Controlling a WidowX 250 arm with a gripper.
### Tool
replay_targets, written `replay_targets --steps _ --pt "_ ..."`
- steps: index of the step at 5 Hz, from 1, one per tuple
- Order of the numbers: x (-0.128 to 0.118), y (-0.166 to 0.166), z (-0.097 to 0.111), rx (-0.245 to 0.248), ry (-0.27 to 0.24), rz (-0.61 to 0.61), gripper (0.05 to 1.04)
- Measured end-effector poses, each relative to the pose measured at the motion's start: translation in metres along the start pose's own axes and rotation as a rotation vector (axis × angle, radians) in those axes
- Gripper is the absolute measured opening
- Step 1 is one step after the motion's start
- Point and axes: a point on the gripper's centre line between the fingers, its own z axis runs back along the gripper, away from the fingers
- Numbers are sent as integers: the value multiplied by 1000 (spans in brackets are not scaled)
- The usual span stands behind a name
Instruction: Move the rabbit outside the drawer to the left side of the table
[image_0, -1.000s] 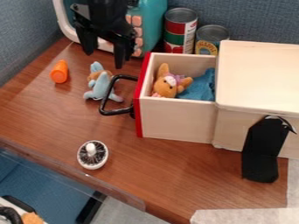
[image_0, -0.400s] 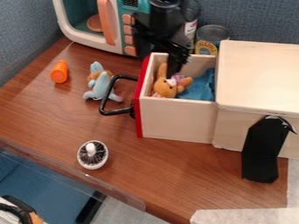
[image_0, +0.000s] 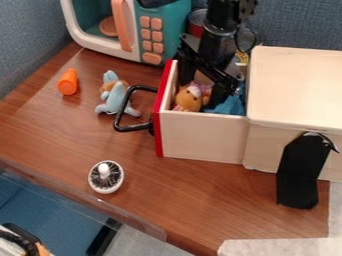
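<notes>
The gripper (image_0: 200, 93), wide open and holding nothing as far as I can tell, should softly squeeze the rabbit (image_0: 189, 100) in the drawer (image_0: 200, 136) round its middle, missing the blue cloth (image_0: 229, 106).

Rabbit (image_0: 189, 99) was orange-tan, white on muzzle, pinkish-purple at neck. Gripper (image_0: 202, 94) plain black. Drawer (image_0: 202, 137) pale cream wood, front panel (image_0: 159, 125) bright red, handle (image_0: 133, 129) black; cloth (image_0: 229, 106) inside was blue. Box (image_0: 297, 82) on the right same cream, stand (image_0: 298, 185) black. Plush (image_0: 115, 96) on the left light blue with brown. Bottle (image_0: 68, 82) orange. Round brush (image_0: 106, 177) white with dark radial streaks. Toy microwave (image_0: 175, 25) at far left teal and white, buttons (image_0: 152, 59) salmon. Table (image_0: 53, 132) reddish-brown, streaky wood grain. Wall (image_0: 294, 22) speckled grey-blue
</notes>
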Motion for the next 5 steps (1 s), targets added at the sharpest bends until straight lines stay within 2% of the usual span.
replay_targets --steps 1,3,4,5 --pt "0 -1 -4 -2 10 -10 967" --pt "-5 1 -3 -47 23 2 417" --pt "-6 9 14 -63 -12 10 260" --pt "-10 17 28 -79 -40 12 198"
